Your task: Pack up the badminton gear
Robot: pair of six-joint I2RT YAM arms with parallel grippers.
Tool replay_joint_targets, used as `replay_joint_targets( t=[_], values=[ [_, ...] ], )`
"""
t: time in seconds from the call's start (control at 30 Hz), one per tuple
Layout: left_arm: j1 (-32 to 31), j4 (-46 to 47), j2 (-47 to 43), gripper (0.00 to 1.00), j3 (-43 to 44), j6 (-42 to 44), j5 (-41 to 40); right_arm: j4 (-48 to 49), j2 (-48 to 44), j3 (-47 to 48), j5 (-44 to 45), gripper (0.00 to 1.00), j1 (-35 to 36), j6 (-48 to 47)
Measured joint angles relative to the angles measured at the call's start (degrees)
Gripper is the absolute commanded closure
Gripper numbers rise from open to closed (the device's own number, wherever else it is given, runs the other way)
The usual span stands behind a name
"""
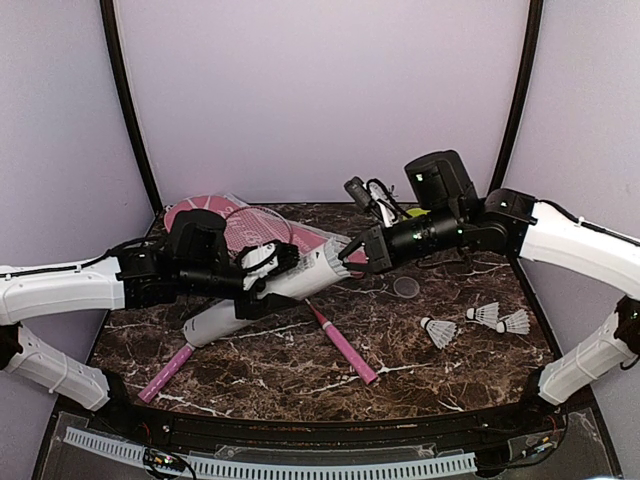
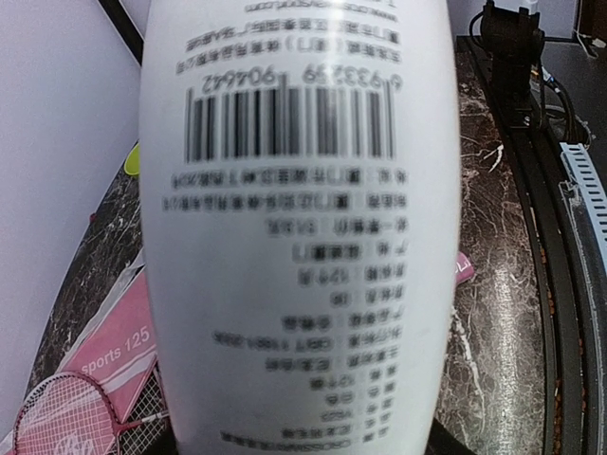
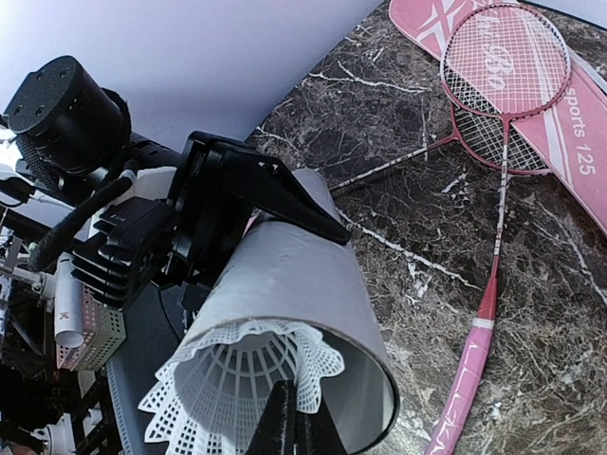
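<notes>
My left gripper (image 1: 262,275) is shut around the tall white tube (image 1: 285,280) and holds it tilted above the table, open mouth toward the right arm. The tube fills the left wrist view (image 2: 303,237), hiding the fingers. My right gripper (image 3: 302,431) is shut on the skirt edge of a white shuttlecock (image 3: 237,379) that sits partly inside the tube's mouth (image 3: 285,275); it also shows in the top view (image 1: 350,252). Two rackets lie with heads (image 3: 507,71) on the pink cover (image 3: 569,123), with pink handles (image 1: 345,350) (image 1: 165,372) toward the front.
Three loose shuttlecocks (image 1: 483,318) lie at the right of the marble table. A clear round lid (image 1: 406,288) lies near them. The lime-green bowl (image 1: 415,212) sits at the back behind the right arm. The racket cover (image 1: 200,215) is at the back left.
</notes>
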Motion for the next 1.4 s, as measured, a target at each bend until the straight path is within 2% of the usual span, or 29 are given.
replay_joint_targets(
  t=[0.77,0.8,0.83,1.0,1.23,1.3,1.4],
  values=[
    [-0.92,-0.02,0.55,0.44,-0.02,-0.63,0.42,4.72,4.66,0.00,0.02,1.00,3.17,0.92],
    [-0.96,-0.02,0.55,0.44,-0.02,-0.61,0.42,4.72,4.68,0.00,0.17,0.98,3.21,0.98],
    [-1.01,-0.02,0.55,0.45,-0.02,-0.63,0.44,4.72,4.66,0.00,0.33,0.90,3.26,1.05],
    [-1.01,0.00,0.57,0.45,-0.09,-0.39,-0.31,4.20,3.65,0.00,2.60,0.67,3.37,0.81],
    [-1.03,1.27,0.57,0.44,-0.17,-0.15,-4.33,-0.15,-3.04,-0.15,8.50,0.37,2.47,0.90],
    [-1.01,1.57,0.57,0.44,-0.52,-0.17,-6.27,-0.57,-6.58,-1.16,10.25,0.33,1.11,1.70],
    [-0.98,1.77,0.57,0.44,-0.96,-0.17,-8.52,-2.01,-12.00,-3.37,14.05,0.32,-2.97,5.33]
  ],
)
